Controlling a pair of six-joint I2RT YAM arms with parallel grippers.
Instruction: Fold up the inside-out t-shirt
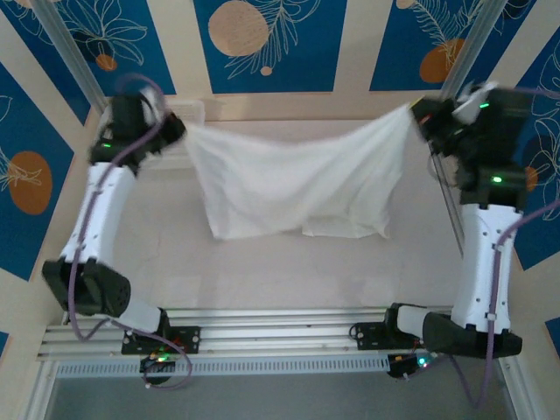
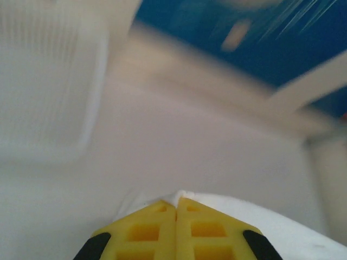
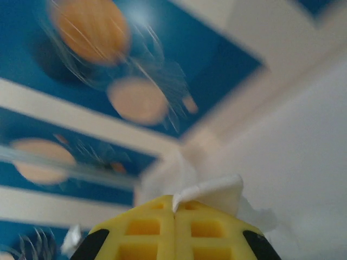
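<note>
The t-shirt hangs white, soft and creased over the middle of the pale table, its top edge sagging between my two claws. My left claw, at ten o'clock, is pinched fully closed on one corner. My right claw, at two o'clock, is pinched closed on the other, a white tuft poking past its yellow, grid-moulded fingertips. A white mesh basket sits blurred at eleven o'clock from my left claw.

Robot lab cell, aluminium mounting rail, blue leaf-print backdrop panels, white tabletop.
</note>
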